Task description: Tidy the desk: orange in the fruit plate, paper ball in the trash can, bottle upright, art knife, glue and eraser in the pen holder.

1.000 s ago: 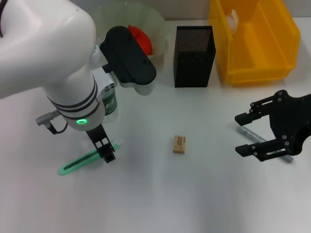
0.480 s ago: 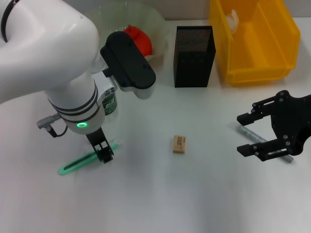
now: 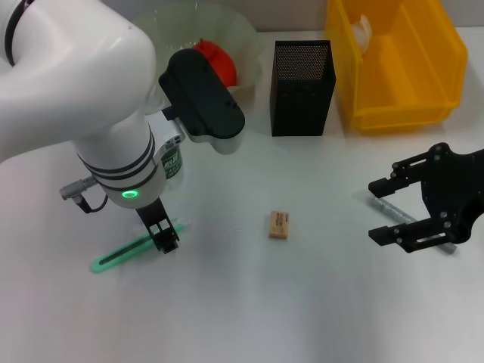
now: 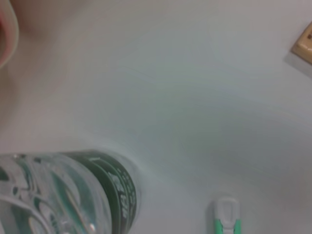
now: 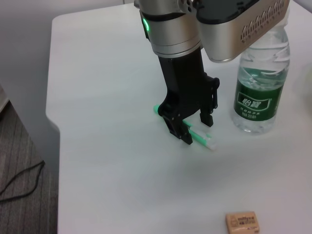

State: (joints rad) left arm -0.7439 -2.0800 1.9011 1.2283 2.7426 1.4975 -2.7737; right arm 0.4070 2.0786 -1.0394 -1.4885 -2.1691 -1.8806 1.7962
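Observation:
A green art knife lies flat on the desk at the front left. My left gripper stands over its white-tipped end, open, one finger on each side of the knife. The bottle stands upright just behind that arm. An orange rests in the clear fruit plate. The tan eraser lies mid-desk. My right gripper hovers open over the grey glue stick. The black mesh pen holder stands at the back. A paper ball sits in the yellow trash can.
The left arm's white body and black wrist housing hide part of the plate and the bottle. The right wrist view shows the desk's left edge with floor below it.
The left arm has shifted very slightly; its gripper stays over the knife. The right arm and all objects are where they were.

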